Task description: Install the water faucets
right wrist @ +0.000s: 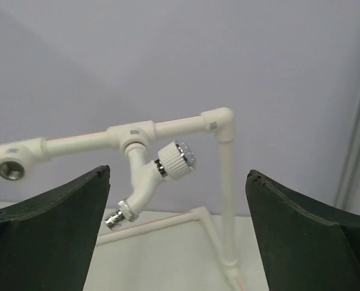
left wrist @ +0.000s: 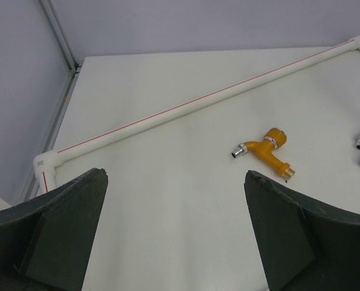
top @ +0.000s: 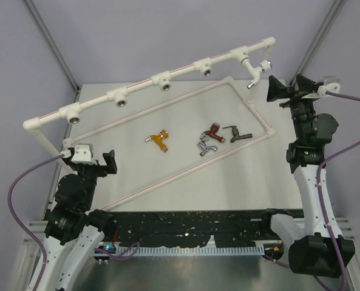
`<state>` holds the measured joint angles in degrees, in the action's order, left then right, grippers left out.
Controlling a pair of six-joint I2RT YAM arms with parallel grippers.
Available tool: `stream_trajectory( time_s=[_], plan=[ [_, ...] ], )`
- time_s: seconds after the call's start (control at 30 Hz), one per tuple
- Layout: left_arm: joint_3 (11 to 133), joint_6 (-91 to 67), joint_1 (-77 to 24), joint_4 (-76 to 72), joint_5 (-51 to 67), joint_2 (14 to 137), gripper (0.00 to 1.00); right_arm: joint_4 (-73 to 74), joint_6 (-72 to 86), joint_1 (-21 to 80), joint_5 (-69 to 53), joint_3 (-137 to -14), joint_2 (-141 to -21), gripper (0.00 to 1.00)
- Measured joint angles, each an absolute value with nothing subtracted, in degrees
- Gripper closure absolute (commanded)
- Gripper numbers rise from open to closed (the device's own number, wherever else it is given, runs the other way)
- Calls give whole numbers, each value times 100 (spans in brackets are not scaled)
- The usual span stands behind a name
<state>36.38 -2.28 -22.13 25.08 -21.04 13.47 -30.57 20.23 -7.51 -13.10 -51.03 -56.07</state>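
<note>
A white faucet [top: 254, 71] hangs screwed into the rightmost tee of the white pipe frame [top: 140, 83]; in the right wrist view this faucet [right wrist: 146, 179] points its spout down-left. My right gripper [top: 289, 88] [right wrist: 178, 173] stands open just right of it, holding nothing. On the table lie the orange faucet [top: 159, 140] [left wrist: 266, 151], the copper-brown faucet [top: 212, 130], the chrome faucet [top: 206, 147] and the dark bronze faucet [top: 236, 133]. My left gripper [top: 104, 163] [left wrist: 175, 176] is open and empty over the table's near left, well short of the orange faucet.
Several tee sockets [top: 120, 98] on the raised rail have bare metal-ringed holes. The frame's base pipe [top: 186, 171] runs flat round the loose faucets. Slanted metal posts [top: 52, 45] stand at the back corners. A black cable track [top: 192, 221] runs along the near edge.
</note>
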Motion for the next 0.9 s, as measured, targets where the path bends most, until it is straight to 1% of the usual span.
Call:
stream_trajectory(
  time_s=[0.1,0.2,0.33,0.47,0.5,0.6,0.7,0.83,0.87,0.9],
  plan=[
    [3632,-228,-2213,2508,-2104,1345,0,-2722,10,-725,-1461,-5210,-5448,1],
    [3625,-231,-2213,2508,-2104,1345,0,-2368,-1640,-631,-1586,-5321,-5476,1],
    [3623,-228,-2213,2508,-2102,1345,0,-2003,-4117,-167,-1588,-5325,-5629,1],
    [3621,-228,-2213,2508,-2102,1347,0,-1776,-5896,392,-1328,-5325,-5907,0],
    [3618,-231,-2213,2508,-2102,1347,0,-1763,-6351,486,-1216,-5330,-6016,2],
    [3618,-228,-2213,2508,-2099,1347,0,-1772,-7262,777,-954,-5367,-6281,2],
    [3618,-228,-2213,2508,-2099,1347,0,-1846,-7979,947,-694,-5481,-6613,0],
    [3618,-228,-2213,2506,-2102,1347,0,-2093,-8552,1090,-416,-5581,-7019,15],
    [3618,-228,-2213,2506,-2102,1347,0,-2134,-8593,1103,-381,-5594,-7085,22],
    [3618,-228,-2213,2506,-2102,1347,0,-2165,-8584,1111,-349,-5616,-7150,27]
  ],
)
